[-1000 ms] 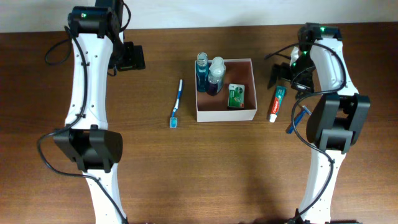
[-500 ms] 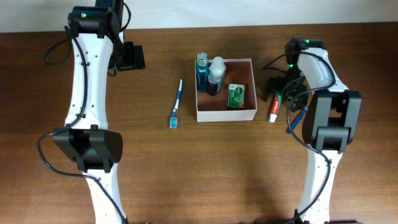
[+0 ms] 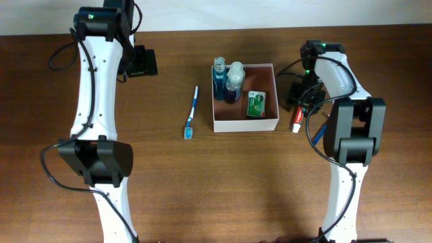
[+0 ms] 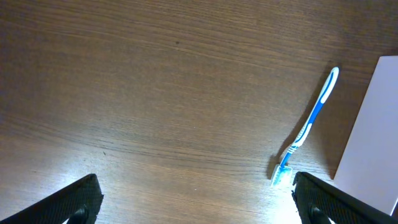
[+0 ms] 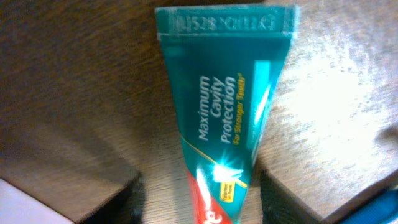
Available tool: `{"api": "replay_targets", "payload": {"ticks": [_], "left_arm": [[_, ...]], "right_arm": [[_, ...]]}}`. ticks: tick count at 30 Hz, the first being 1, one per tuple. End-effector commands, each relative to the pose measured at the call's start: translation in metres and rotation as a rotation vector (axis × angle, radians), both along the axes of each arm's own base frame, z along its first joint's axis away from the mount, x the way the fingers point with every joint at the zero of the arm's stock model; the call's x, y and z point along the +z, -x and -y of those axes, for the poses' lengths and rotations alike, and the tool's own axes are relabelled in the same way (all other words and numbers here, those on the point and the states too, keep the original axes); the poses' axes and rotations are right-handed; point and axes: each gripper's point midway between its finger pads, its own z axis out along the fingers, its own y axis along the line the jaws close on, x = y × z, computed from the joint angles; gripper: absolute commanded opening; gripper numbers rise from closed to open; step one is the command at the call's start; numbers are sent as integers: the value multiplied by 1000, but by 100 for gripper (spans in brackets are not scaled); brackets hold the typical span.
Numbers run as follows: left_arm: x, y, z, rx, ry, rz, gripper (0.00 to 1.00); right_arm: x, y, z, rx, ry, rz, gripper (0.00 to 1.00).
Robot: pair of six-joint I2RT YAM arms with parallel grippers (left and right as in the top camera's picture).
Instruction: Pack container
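The container (image 3: 246,124), a square white box with a pinkish inside, stands at mid table. It holds a blue bottle (image 3: 219,79), a clear bottle (image 3: 234,81) and a green packet (image 3: 256,104). A teal and red toothpaste tube (image 3: 295,121) (image 5: 224,124) lies just right of the box. My right gripper (image 3: 302,101) (image 5: 199,199) is low over the tube, one finger on each side, half closed with gaps still showing. A blue and white toothbrush (image 3: 192,113) (image 4: 308,127) lies left of the box. My left gripper (image 3: 142,62) (image 4: 196,205) hangs wide open over bare wood at the back left.
A blue razor (image 3: 318,131) lies right of the toothpaste, under the right arm, and shows as a blue edge (image 5: 388,205) in the right wrist view. The container's white wall (image 4: 373,124) shows at the right of the left wrist view.
My right gripper has moved left and down over the toothpaste, and its jaws have narrowed around the tube. The left arm has not moved.
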Motion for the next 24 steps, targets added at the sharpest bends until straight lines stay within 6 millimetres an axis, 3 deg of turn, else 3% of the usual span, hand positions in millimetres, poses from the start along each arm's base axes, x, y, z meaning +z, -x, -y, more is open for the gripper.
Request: {"api": "replay_targets", "payload": {"ticks": [1, 8, 13, 16, 20, 22, 24], "left_arm": [[2, 1, 0, 10, 10, 6, 99], [2, 1, 0, 10, 9, 6, 99], [2, 1, 0, 10, 9, 6, 99], [2, 1, 0, 10, 9, 6, 99], [2, 1, 0, 10, 9, 6, 99], [2, 1, 0, 10, 9, 6, 99], [2, 1, 0, 10, 9, 6, 99]], "right_arm": [[-4, 5, 12, -27, 21, -12, 34], [-2, 7, 25, -56, 18, -21, 4], [21, 11, 31, -72, 14, -34, 4], [45, 8, 32, -62, 13, -18, 4], [93, 3, 30, -46, 5, 29, 4], [119, 2, 22, -44, -24, 60, 4], [142, -10, 0, 41, -125, 152, 4]]}}
